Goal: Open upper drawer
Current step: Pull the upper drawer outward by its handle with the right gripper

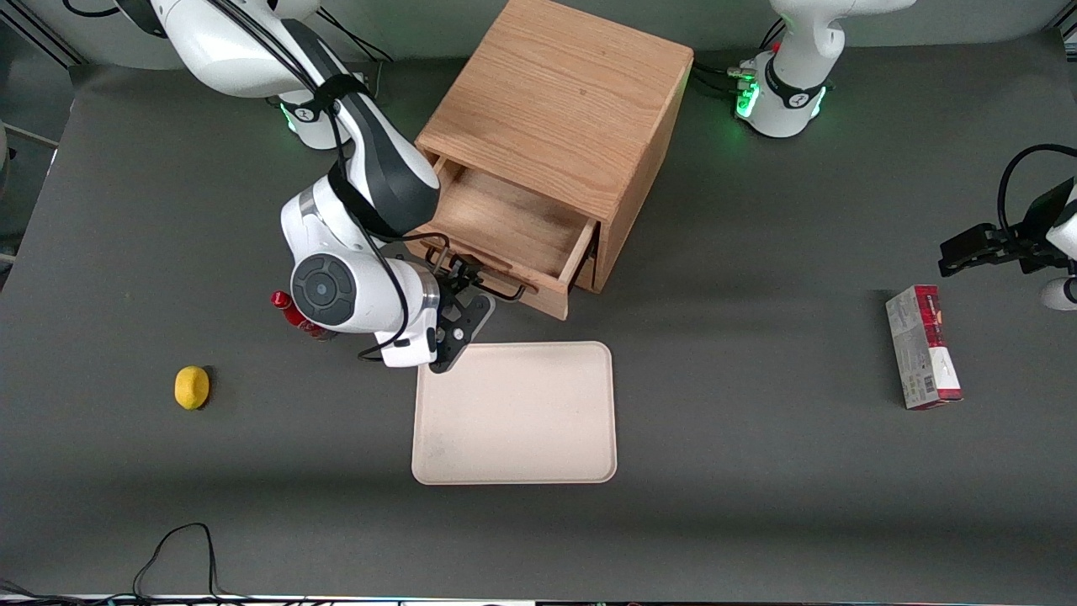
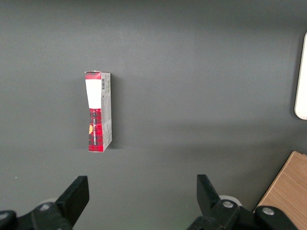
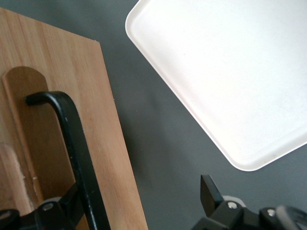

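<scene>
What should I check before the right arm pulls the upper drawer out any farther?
1. Upper drawer partly out of the cabinet: ok.
2. Gripper at the black handle: ok, one finger on each side of the bar.
3. Fingers clamped on the handle: not ok, a gap shows.
4. Drawer tray holds nothing: ok for the part that shows.
5. Pull path: ok, the cream tray lies well below the drawer.
6. Red bottle beside the wrist: cannot tell if it touches.
</scene>
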